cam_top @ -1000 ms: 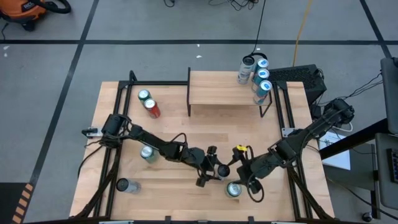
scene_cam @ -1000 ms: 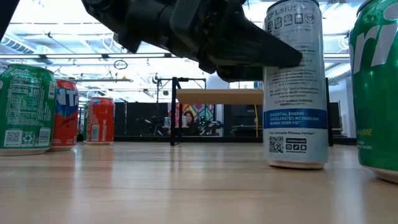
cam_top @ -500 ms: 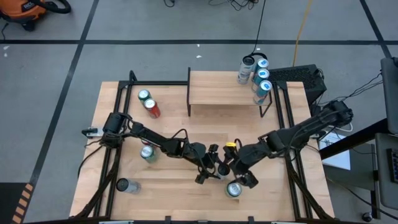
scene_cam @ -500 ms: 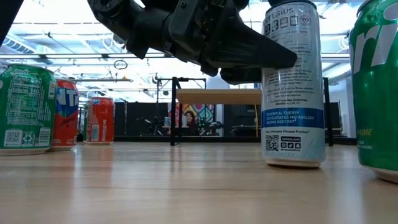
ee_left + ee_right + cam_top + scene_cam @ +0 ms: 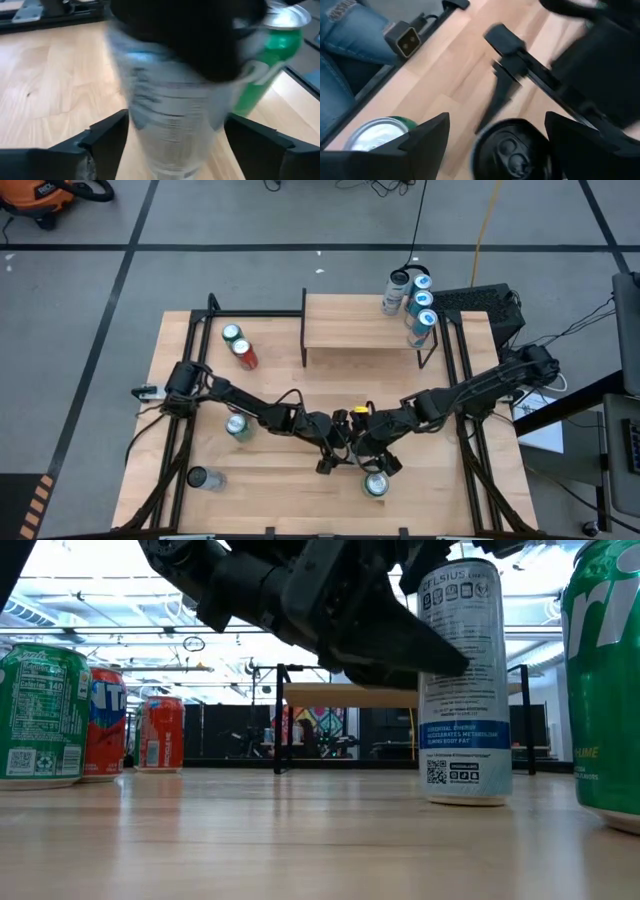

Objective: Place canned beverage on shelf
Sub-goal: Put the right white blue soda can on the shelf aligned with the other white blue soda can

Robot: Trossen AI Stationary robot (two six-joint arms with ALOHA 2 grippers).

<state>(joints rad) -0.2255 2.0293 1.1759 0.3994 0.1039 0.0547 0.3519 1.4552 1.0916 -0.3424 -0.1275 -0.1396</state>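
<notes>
A tall white Celsius can [image 5: 465, 690] stands upright on the tabletop near the front middle. My left gripper [image 5: 175, 145] reaches in level from the table's left, open, with one finger close on either side of the can's body [image 5: 172, 125]. My right gripper [image 5: 497, 140] comes slanting down from the right, open, and its fingers straddle the can's dark top [image 5: 512, 150]. In the high view both grippers [image 5: 350, 450] crowd over the can and hide it. The shelf [image 5: 365, 322] stands at the table's far edge. My left gripper's fingers [image 5: 107, 137] stand close beside the can's body; the picture is blurred there, so I cannot tell whether they touch it. My right gripper's fingers [image 5: 427, 135] stand wide of the can's top and touch nothing that shows.
A green Sprite can [image 5: 376, 484] stands just in front of the grippers. Several cans [image 5: 412, 300] cluster at the shelf's right end. More cans stand at the far left [image 5: 238, 345], the middle left [image 5: 238, 426] and the near left [image 5: 205, 478]. A person's jeans [image 5: 340, 50] show beyond the table.
My right gripper has swung toward the table's left and down, from over the green can to over the white can's top, staying open. The white can has shifted slightly sideways in the low view and stays standing.
</notes>
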